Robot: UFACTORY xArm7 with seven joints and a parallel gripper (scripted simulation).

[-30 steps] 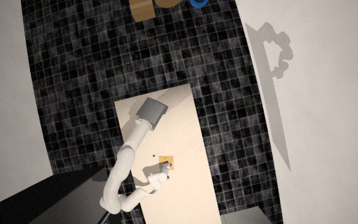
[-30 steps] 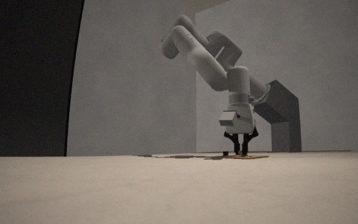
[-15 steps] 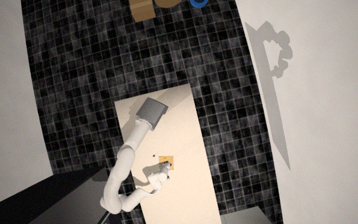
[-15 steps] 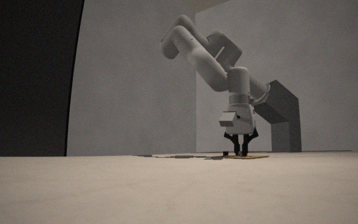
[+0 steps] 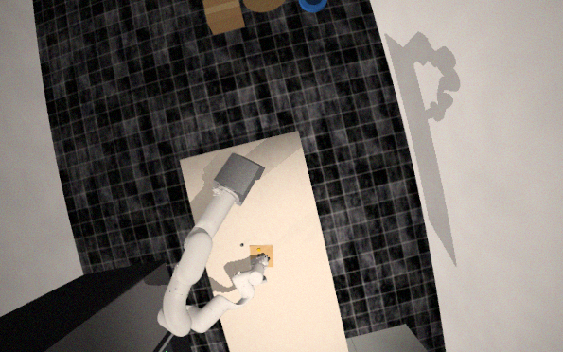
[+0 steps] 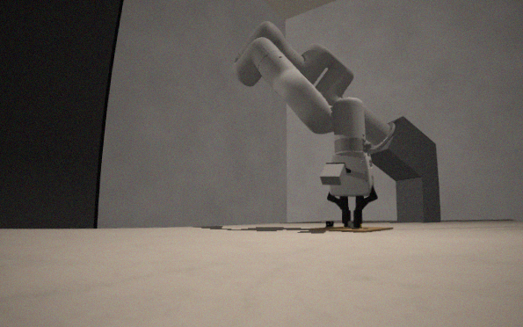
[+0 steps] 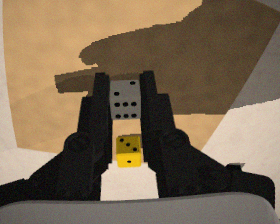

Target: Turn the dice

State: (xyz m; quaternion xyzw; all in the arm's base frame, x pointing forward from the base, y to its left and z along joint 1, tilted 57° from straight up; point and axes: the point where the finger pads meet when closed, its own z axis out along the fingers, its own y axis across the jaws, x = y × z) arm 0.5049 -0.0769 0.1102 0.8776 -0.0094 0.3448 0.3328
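A tan mat [image 7: 91, 36] lies flat on the table; it also shows in the overhead view [image 5: 261, 255] and edge-on in the low side view [image 6: 358, 228]. My gripper [image 7: 125, 92] is down at the mat and shut on a grey die [image 7: 126, 99], which sits between the fingertips in the arm's shadow. A yellow die [image 7: 130, 151] lies near the mat's edge, seen between the fingers closer to the camera; it also shows from above [image 5: 258, 249]. A small dark die [image 5: 241, 244] lies on the bare table, off the mat, to its left; it also shows in the side view [image 6: 329, 224].
The arm's grey base block [image 5: 238, 176] stands at the far end of the table. A dark cabinet [image 5: 63, 312] stands beside the table at the lower left. Boxes [image 5: 224, 14] stand far off on the tiled floor.
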